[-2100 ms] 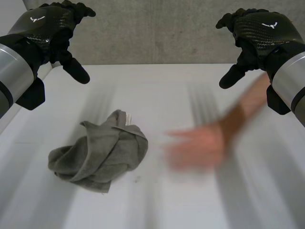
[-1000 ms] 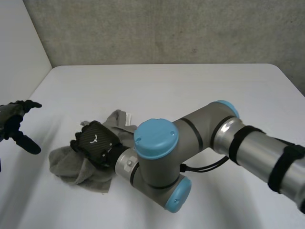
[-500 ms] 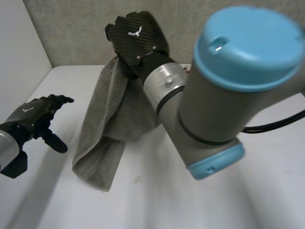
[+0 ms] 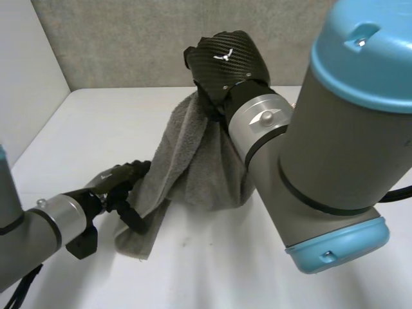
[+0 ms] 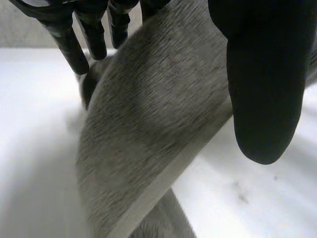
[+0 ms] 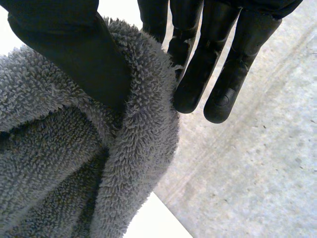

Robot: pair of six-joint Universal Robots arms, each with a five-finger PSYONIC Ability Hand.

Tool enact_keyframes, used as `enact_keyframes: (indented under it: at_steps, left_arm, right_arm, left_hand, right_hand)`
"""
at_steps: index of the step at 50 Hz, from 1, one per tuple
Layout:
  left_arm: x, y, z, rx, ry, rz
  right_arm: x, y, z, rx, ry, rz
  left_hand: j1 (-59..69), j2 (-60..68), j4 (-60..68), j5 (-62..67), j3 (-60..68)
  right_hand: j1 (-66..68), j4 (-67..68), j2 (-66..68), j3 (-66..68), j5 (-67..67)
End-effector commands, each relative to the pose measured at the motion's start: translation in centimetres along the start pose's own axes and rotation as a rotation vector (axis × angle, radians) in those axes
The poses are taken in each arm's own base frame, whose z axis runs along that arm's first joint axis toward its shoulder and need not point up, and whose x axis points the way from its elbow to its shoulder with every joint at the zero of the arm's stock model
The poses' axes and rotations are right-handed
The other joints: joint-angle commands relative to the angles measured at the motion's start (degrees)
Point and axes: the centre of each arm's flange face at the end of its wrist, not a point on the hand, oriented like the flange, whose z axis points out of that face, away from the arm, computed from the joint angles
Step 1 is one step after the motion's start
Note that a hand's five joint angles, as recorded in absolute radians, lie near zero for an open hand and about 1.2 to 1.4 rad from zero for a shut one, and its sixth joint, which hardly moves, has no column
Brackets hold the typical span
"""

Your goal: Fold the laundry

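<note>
One towel (image 4: 193, 164), right hand (image 4: 225, 61) pinching top; left hand (image 4: 118, 182) beside

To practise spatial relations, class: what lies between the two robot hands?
The towel, in the head view: it hangs from the right robot hand, which pinches its top, down to the left robot hand near its lower edge.

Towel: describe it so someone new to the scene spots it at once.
Over the middle of the white table, the right hand is raised. The towel hangs from it in a long drape, lower end on the table beside the left hand. It is the one soft, grey, fuzzy thing among the hard arms.
</note>
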Motion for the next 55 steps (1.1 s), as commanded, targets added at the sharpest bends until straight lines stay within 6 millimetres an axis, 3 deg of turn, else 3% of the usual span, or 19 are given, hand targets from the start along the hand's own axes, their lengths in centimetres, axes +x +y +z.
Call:
enact_keyframes:
  at_steps: [1,2,3,5,16,20,26,31,35,40,43,45,46,48,49,50,51,52,55]
  left_arm:
    - [-1.3,1.2,2.6,0.008,-0.093,0.025]
    - [-1.8,1.1,3.2,0.043,-0.123,0.04]
    - [-1.8,1.1,3.2,0.043,-0.124,0.04]
    - [-2.5,0.4,4.2,0.133,-0.169,0.07]
    - [-1.9,-4.5,3.8,0.336,-0.17,0.146]
    - [-0.4,-8.2,1.1,0.435,-0.157,0.184]
    - [3.4,-10.6,-3.6,0.449,-0.07,0.3]
    - [4.2,-9.6,-5.0,0.313,-0.052,0.461]
    - [4.3,-8.5,-5.0,0.205,-0.056,0.58]
    - [3.1,-7.3,-1.9,0.052,-0.055,0.715]
    - [2.8,-7.9,-0.8,0.062,-0.064,0.717]
    - [2.4,-11.0,1.7,0.173,-0.104,0.742]
    - [2.4,-11.0,1.7,0.174,-0.104,0.742]
    - [3.0,-16.3,3.5,0.426,-0.165,0.781]
    - [3.1,-16.3,3.5,0.427,-0.165,0.781]
    - [3.5,-19.4,3.6,0.587,-0.204,0.779]
    - [3.5,-19.4,3.6,0.588,-0.205,0.779]
    - [3.9,-22.3,3.1,0.754,-0.24,0.755]
    - [4.5,-26.0,1.5,1.019,-0.266,0.648]
  right_arm:
    - [1.4,0.7,-0.1,-0.025,0.03,0.003]
    - [1.4,0.7,-0.1,-0.025,0.03,0.003]
    - [1.6,0.9,-0.1,-0.032,0.037,0.003]
    - [2.3,1.3,0.1,-0.045,0.053,0.001]
    - [7.0,3.1,1.2,-0.096,0.169,-0.028]
    - [9.4,3.6,0.8,-0.155,0.201,-0.09]
    - [8.2,5.6,-1.6,-0.355,0.068,-0.264]
    - [6.9,9.0,-5.6,-0.643,-0.147,-0.452]
    - [6.6,9.5,-5.9,-0.658,-0.187,-0.47]
    - [6.6,9.2,-4.5,-0.587,-0.172,-0.463]
    - [7.0,9.3,-1.6,-0.494,-0.096,-0.464]
    - [7.6,8.6,0.3,-0.414,-0.024,-0.457]
    - [8.6,7.4,2.3,-0.316,0.077,-0.443]
    - [9.9,5.3,4.2,-0.193,0.205,-0.41]
    - [11.4,3.0,5.5,-0.05,0.339,-0.374]
    - [11.4,2.9,5.6,-0.048,0.341,-0.373]
    - [12.7,0.7,6.4,0.098,0.461,-0.338]
    - [13.8,-1.0,6.9,0.23,0.552,-0.314]
    - [15.2,-3.6,6.3,0.391,0.657,-0.317]
  left_hand:
    - [19.0,19.68,19.61,17.52,19.7]
    - [39.09,39.78,39.7,37.62,39.8]
    - [39.29,39.98,39.9,37.82,40.0]
    - [69.62,70.31,70.23,68.14,70.33]
    - [69.72,70.4,70.33,68.24,70.42]
    - [69.72,70.4,70.33,68.24,70.42]
    - [69.72,70.4,70.33,68.24,70.42]
    - [69.72,70.4,70.33,68.24,70.42]
    - [69.72,70.4,70.33,68.24,70.42]
    - [69.72,70.4,70.33,68.24,70.42]
    - [69.72,70.4,70.33,68.24,70.42]
    - [69.72,70.4,70.33,68.24,70.42]
    - [69.72,70.4,70.33,68.24,70.42]
    - [69.72,70.4,70.33,68.24,70.42]
    - [69.72,70.4,70.33,68.24,70.42]
    - [69.72,70.4,70.33,68.24,70.42]
    - [69.72,70.4,70.33,68.24,70.42]
    - [69.72,70.4,70.33,68.24,70.42]
    - [69.72,70.4,70.33,68.24,70.42]
  right_hand:
    - [26.22,11.88,12.88,12.2,14.22]
    - [26.22,11.88,12.88,12.2,14.22]
    - [26.22,11.88,12.88,12.2,14.22]
    - [26.22,11.88,12.88,12.2,14.22]
    - [26.22,11.88,12.88,12.2,14.22]
    - [26.22,11.88,12.88,12.2,14.22]
    - [26.22,11.88,12.88,12.2,14.22]
    - [26.22,11.88,12.88,12.2,14.22]
    - [26.22,11.88,12.88,12.2,14.22]
    - [26.22,11.88,12.88,12.2,14.22]
    - [26.22,11.88,12.88,12.2,14.22]
    - [26.22,11.88,12.88,12.2,14.22]
    - [26.22,11.88,12.88,12.2,14.22]
    - [26.22,11.88,12.88,12.2,14.22]
    - [26.22,11.88,12.88,12.2,14.22]
    - [26.22,11.88,12.88,12.2,14.22]
    - [26.22,11.88,12.88,12.2,14.22]
    - [26.22,11.88,12.88,12.2,14.22]
    - [26.22,11.88,12.88,12.2,14.22]
